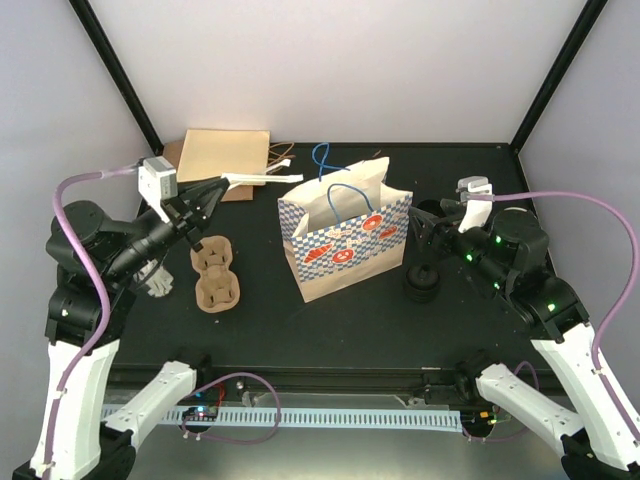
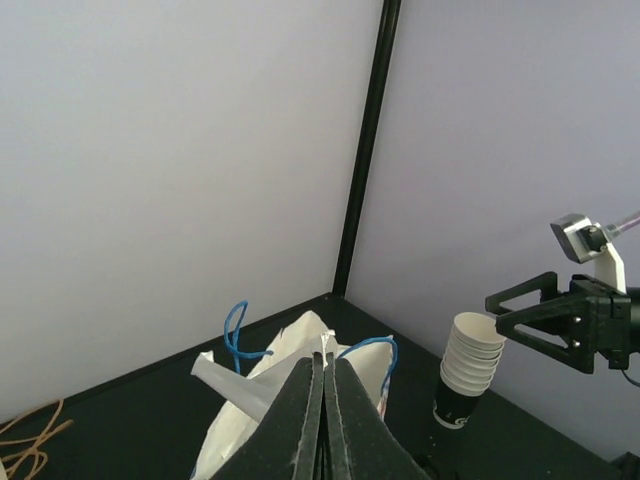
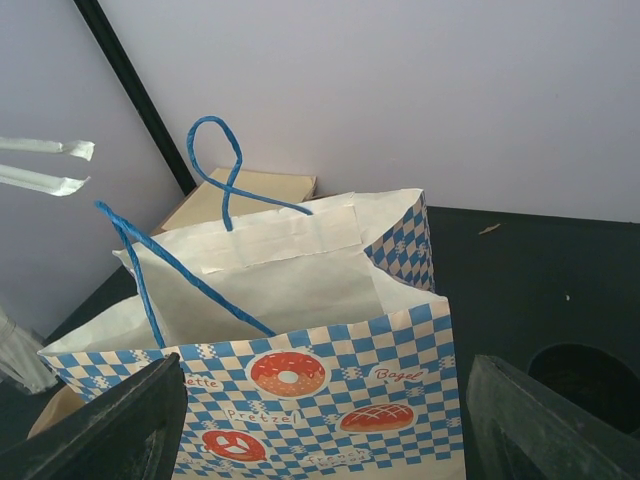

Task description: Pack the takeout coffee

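The blue-checked paper bag stands open in the middle of the table, also shown as the bag and the bag. My left gripper hovers to its left, and the left gripper is shut on two white paper-wrapped straws that point toward the bag. The straws stick out sideways from the jaws. My right gripper is at the bag's right side. The right gripper is open, facing the printed wall. The takeout coffee is just right of the bag.
A stack of nested cream cups stands right of the bag. Black lids sit near the right gripper. A brown pulp cup carrier and flat brown bags lie on the left. Black frame posts mark the back corners.
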